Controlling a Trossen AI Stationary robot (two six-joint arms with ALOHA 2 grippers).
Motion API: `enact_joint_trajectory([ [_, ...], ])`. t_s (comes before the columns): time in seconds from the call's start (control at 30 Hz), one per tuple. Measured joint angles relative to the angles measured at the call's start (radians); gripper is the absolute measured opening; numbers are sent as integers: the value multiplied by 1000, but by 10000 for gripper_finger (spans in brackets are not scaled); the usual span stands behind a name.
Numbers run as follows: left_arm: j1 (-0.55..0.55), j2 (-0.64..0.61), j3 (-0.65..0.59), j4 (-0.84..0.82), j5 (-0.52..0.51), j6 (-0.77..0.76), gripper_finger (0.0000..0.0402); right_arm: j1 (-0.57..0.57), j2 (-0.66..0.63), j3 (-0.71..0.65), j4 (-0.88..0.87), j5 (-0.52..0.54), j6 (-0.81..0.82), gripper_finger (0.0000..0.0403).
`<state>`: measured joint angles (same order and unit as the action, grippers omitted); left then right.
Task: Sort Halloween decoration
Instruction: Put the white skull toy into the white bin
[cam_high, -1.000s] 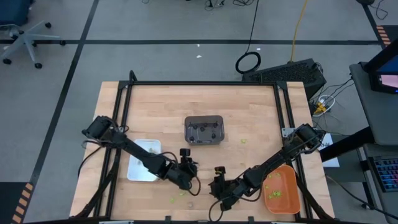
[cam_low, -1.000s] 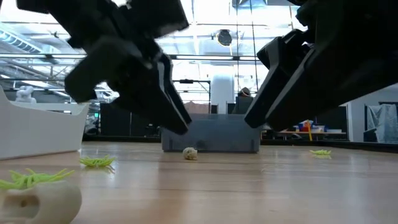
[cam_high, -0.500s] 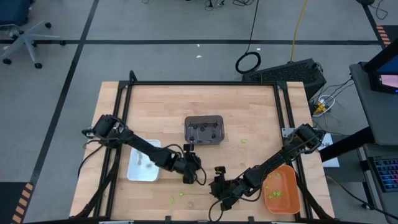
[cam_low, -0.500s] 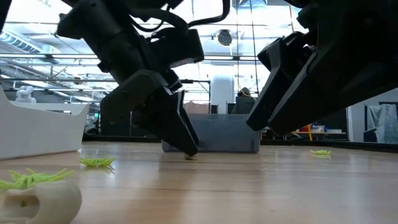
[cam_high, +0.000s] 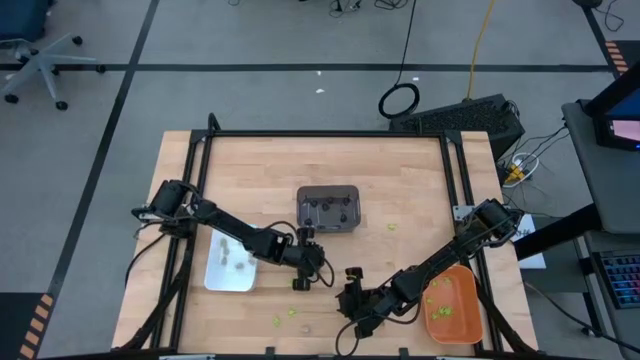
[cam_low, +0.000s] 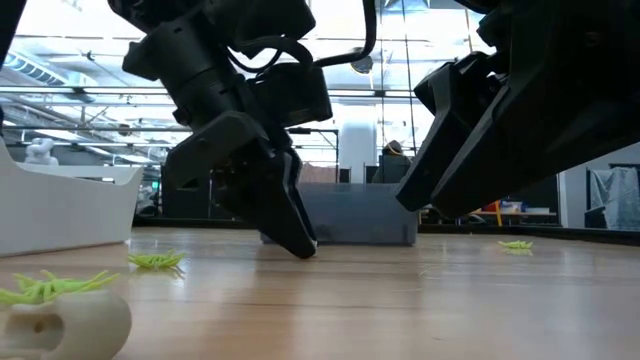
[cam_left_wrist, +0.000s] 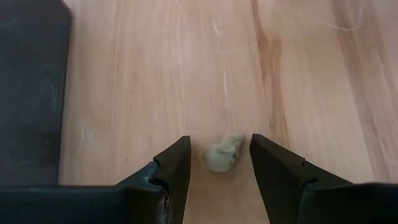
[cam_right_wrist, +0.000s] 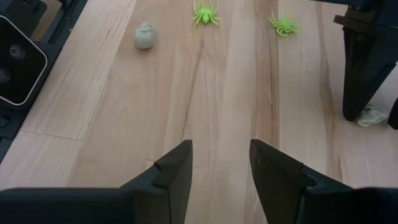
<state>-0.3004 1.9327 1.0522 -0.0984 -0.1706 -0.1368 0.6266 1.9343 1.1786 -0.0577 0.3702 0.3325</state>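
**Left gripper astride a tan trinket**

The table (cam_high: 400, 170) carries a grey tray (cam_high: 328, 208) beyond the left gripper (cam_left_wrist: 219, 160), a white tray (cam_high: 232, 262) to the left of it and an orange tray (cam_high: 455, 305) to the right of the right gripper (cam_right_wrist: 219, 163). The left gripper's fingers stand apart, tips at the wood, a tan trinket (cam_left_wrist: 222, 155) between them, ungripped. The right gripper hangs open, holding nothing; green spiders (cam_right_wrist: 205, 14) lie ahead of it.
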Motion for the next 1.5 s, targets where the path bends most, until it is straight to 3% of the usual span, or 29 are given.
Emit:
enact_joint_trajectory([
  [0.4, 0, -2, -42, 45, 15, 19, 156, 0, 0, 0, 0, 1, 0, 148],
  [0.8, -1, 0, -43, 41, 47, 16, 29, 0, 0, 0, 0, 2, 0, 148],
  [1.5, -51, -28, -4, -41, 41, 11, 34, -3, 0, 0, 0, 49, -4, 148],
])
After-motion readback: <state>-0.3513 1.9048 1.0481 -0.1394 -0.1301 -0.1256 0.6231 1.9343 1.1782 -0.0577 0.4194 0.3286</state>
